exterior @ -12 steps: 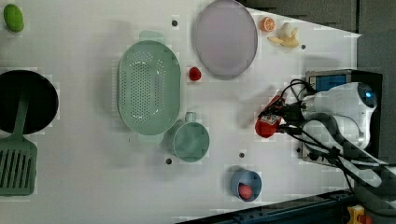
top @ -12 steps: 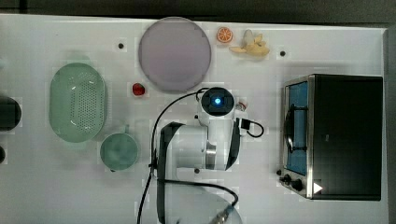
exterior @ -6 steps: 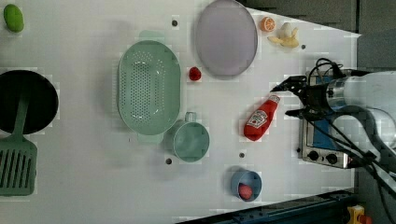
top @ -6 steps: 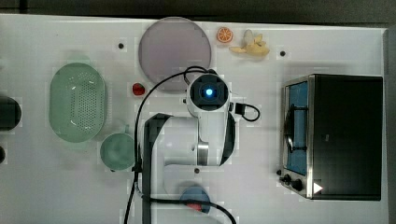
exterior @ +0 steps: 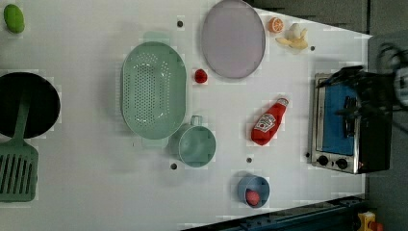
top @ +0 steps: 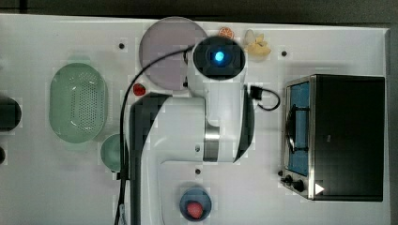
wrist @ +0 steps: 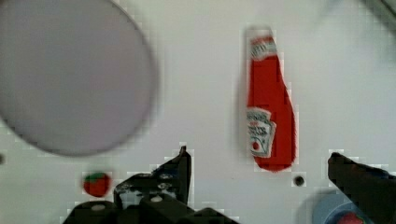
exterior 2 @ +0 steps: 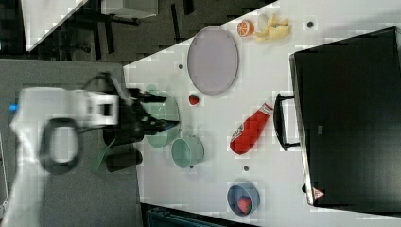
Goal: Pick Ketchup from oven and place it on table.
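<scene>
The Ketchup [exterior: 267, 122], a red squeeze bottle with a white cap, lies on its side on the white table [exterior: 86, 202] between the purple plate and the oven [exterior: 341, 125]. It also shows in the right view as Ketchup [exterior 2: 250, 127], just off the oven [exterior 2: 350, 113] handle. In the wrist view the Ketchup [wrist: 271, 107] lies far below my gripper [wrist: 259, 155], whose black fingers [wrist: 180, 168] stand wide apart and hold nothing. The gripper [exterior 2: 168, 111] hangs high above the table, open. In the top view my arm [top: 219, 56] covers the bottle; the oven [top: 338, 136] door looks closed.
A purple plate [exterior: 233, 38], green colander [exterior: 154, 89], green cup [exterior: 197, 144] and blue bowl [exterior: 253, 190] with a red fruit surround the bottle. A small red fruit [exterior: 200, 75], orange half [exterior: 275, 25] and banana [exterior: 294, 38] lie farther off. A black pan [exterior: 26, 103] and green spatula [exterior: 17, 168] sit at the left view's left.
My gripper opened and let go of the Ketchup, which now lies on the table. The arm has risen away from it and looms larger in the top view.
</scene>
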